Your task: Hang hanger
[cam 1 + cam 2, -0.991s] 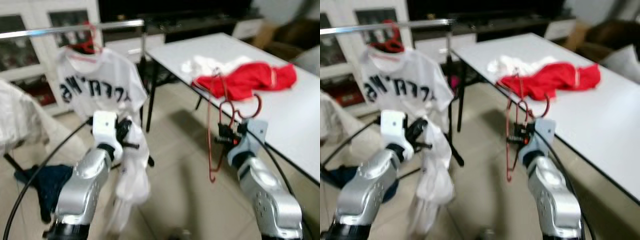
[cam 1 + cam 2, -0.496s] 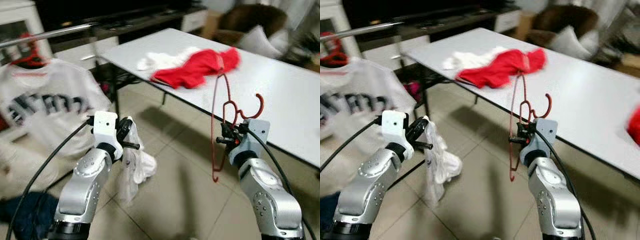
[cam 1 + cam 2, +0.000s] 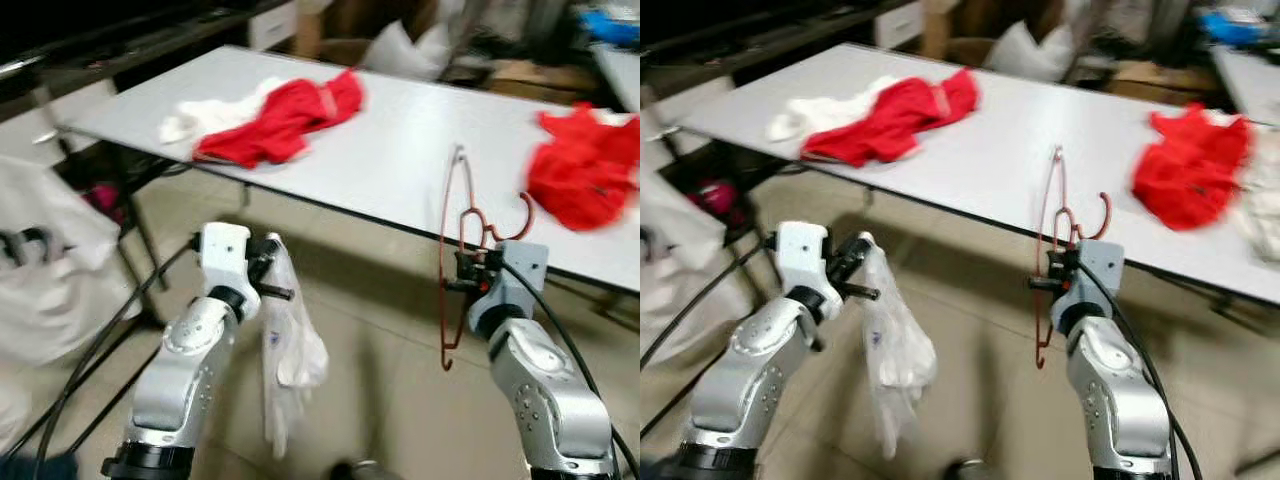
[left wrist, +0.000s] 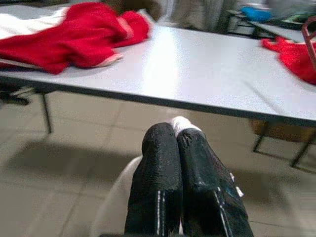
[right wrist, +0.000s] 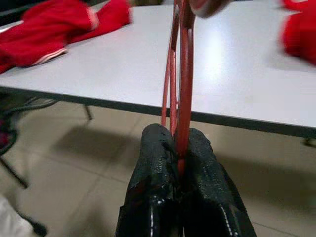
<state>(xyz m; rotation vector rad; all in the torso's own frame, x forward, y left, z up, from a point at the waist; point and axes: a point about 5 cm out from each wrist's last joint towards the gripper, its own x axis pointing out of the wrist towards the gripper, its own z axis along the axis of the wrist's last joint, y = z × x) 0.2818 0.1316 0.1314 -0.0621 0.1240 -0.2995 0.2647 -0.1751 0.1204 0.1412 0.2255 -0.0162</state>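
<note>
— What's changed in the last second, and does it matter to you?

— The whole view has swung. The rail with the shirt on it sat ahead of you a second ago; now the white table (image 3: 400, 150) runs across in front, so it is the camera that turned, not the things. Both holds are as they were.

— Where's the hanger now?

— In your right gripper (image 5: 178, 148). Its fingers are closed on the red hanger (image 3: 455, 265) just below the hook, which curls up above them while the frame hangs down past them toward the floor.

— And the other arm?

— Your left gripper (image 4: 177, 143) is shut on a white shirt (image 3: 290, 350), a fold poking out past the fingertips and the rest drooping below. A red shirt (image 3: 280, 115) lies on the table well beyond those fingers.

— So what does that mean for hanging it?

— The frames are blurred, but my guess is you've turned away from the rail, so the hanging step is not yet done.
</note>
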